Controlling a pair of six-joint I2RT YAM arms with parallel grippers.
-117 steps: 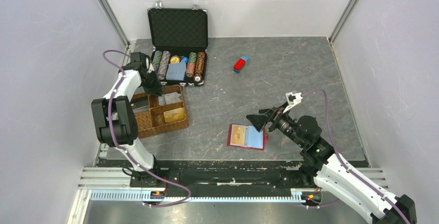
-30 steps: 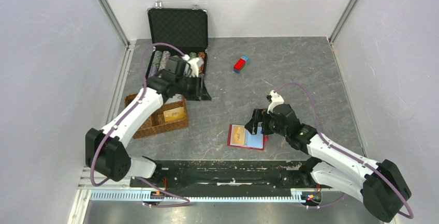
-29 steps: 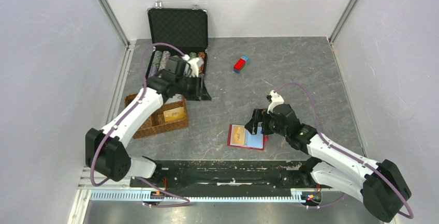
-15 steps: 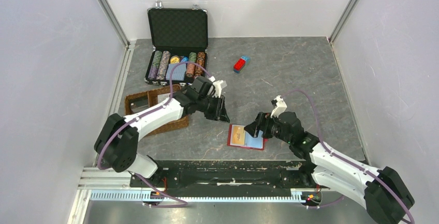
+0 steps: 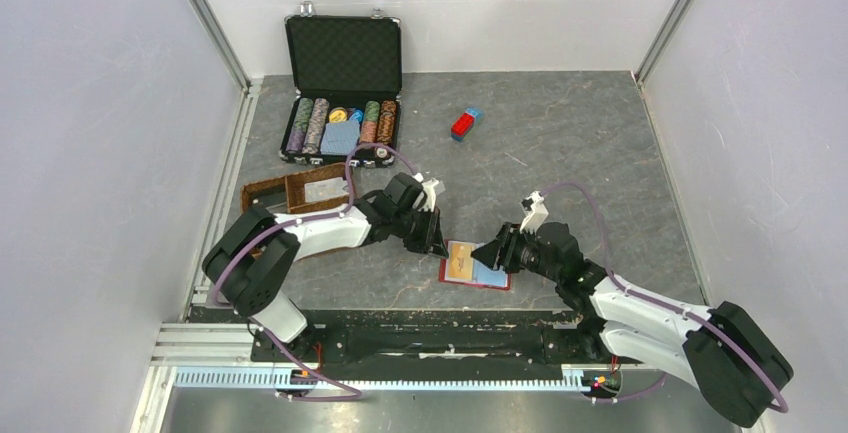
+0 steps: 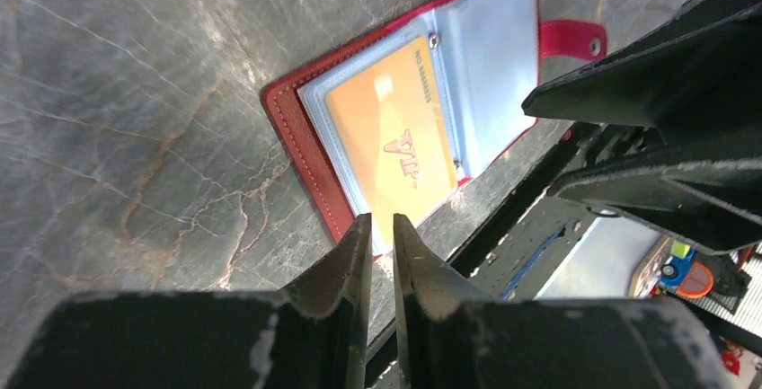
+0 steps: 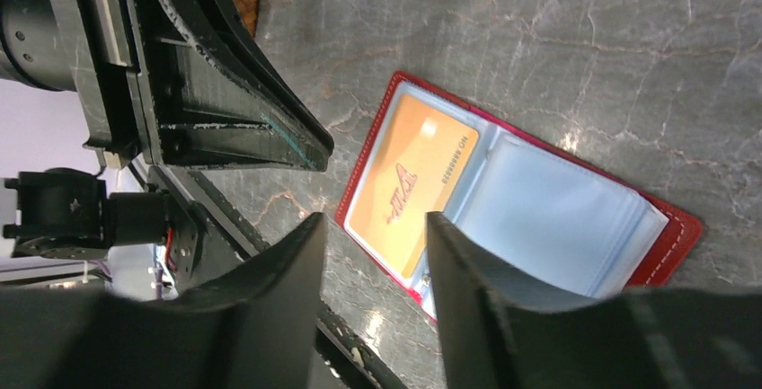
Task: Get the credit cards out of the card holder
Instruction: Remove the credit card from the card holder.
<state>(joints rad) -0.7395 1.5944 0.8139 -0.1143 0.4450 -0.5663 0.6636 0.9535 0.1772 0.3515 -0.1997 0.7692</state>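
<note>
Card holder [image 5: 476,265] is lying open on the grey surface [image 5: 580,143], with an orange credit card [image 6: 394,151] being shown in one clear sleeve. The left hand [image 6: 381,220] is being held almost pressed together over the card-side edge, and the right hand [image 7: 373,218] is being held spread above the sleeves.

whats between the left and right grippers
The open red card holder, an orange card in its sleeve, lies between the left gripper and the right gripper, as the top view shows.
</note>
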